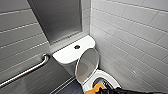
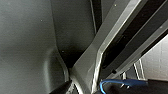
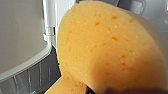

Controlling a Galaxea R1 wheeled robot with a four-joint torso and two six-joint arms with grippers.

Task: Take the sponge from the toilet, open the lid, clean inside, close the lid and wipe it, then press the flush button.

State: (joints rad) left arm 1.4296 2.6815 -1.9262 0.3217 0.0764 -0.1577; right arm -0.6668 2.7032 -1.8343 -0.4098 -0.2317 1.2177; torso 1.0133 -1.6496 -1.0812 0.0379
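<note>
Here, toilet (image 1: 98,73): white, set in the corner between tiled walls (image 1: 130,37); its bowl (image 1: 111,78) lies open
lid (image 1: 87,65): raised; near upright, leaning back toward the tank (image 1: 66,54)
button (image 1: 77,46): dark and round, in the middle of the tank top; nothing touches it
sponge (image 1: 96,88): orange; over the front of the bowl, at the tip of the right arm (image 1: 130,91); it looms large and close in the right wrist view
right tool (image 1: 103,90): closed on the sponge, just above the bowl's front rim
left tool (image 2: 62,88): how far open it is, I cannot tell; 1 blue cable (image 2: 117,82) curls close by
bar (image 1: 25,72): metal, slanting along the left wall; its upper end near the tank
</note>
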